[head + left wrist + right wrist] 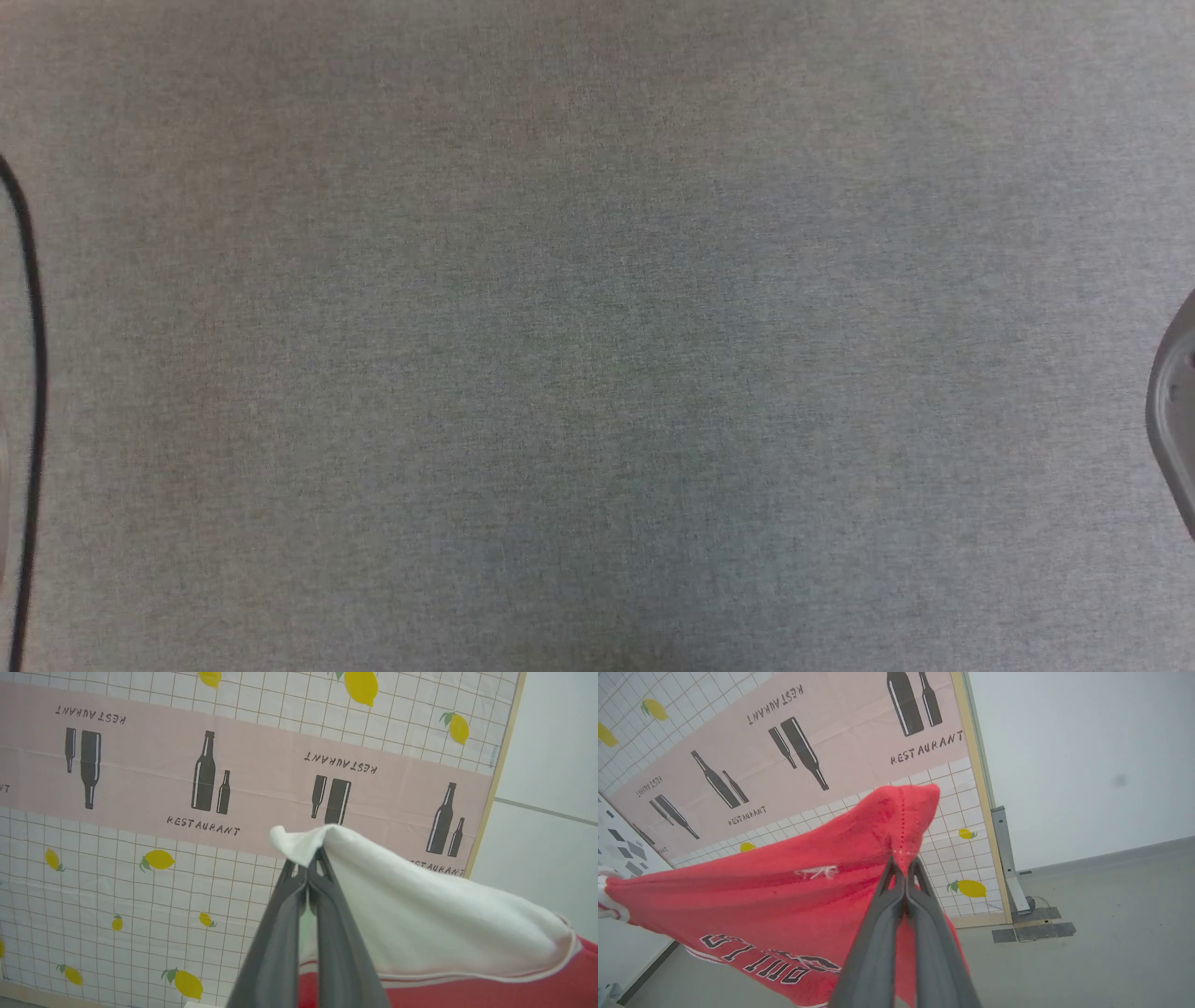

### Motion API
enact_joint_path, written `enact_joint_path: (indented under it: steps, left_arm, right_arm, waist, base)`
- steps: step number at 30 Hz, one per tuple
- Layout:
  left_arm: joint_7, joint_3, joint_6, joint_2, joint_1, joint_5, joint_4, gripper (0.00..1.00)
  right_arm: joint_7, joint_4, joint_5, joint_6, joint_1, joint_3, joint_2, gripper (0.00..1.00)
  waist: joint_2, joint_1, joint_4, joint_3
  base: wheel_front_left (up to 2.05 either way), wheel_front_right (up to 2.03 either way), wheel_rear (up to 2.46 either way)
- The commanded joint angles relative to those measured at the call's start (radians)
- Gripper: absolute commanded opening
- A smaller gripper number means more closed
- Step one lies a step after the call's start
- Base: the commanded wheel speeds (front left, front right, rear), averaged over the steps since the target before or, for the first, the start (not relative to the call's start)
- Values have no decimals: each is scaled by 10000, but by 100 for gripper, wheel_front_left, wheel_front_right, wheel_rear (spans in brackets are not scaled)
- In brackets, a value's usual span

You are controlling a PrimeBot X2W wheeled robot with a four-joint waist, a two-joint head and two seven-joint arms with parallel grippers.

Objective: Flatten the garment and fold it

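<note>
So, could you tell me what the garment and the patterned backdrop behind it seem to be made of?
The garment looks like soft matte knit fabric: it drapes, and shows a fuzzy weave and a stitched seam. The patterned backdrop seems a thin printed sheet, cloth or plastic: faint fold creases cross it.

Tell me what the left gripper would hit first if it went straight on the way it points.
The left gripper, shut on the garment, points at the printed screen; likely its pink band first, though distance is unclear.
</note>
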Motion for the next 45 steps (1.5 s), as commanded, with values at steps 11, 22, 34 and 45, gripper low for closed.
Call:
enact_joint_path:
  steps: [11,22,34,45]
  left_arm:
    - [-1269,-212,-880,-1,2620,-260,280,0]
    - [-979,168,-5,-346,9388,-1260,-2829,0]
    - [1512,75,2129,-470,16500,-2303,-6243,0]
    - [4562,-363,3323,11,19342,-3411,-7814,0]
  right_arm:
    - [-204,-887,1902,-13,3355,795,-155,0]
    - [-295,-3689,3557,-13,9707,1299,-701,0]
    - [-226,-5227,2792,-13,15217,2128,-1363,0]
    - [1617,-5672,2744,-13,17427,2293,-1714,0]
  waist:
    - [0,-3,583,-810]
    - [0,-3,903,-3284]
    - [0,-3,1079,-4529]
    - [0,-3,1277,-4849]
  base:
    - [0,0,0]
    - [0,0,0]
    - [0,0,0]
    - [0,0,0]
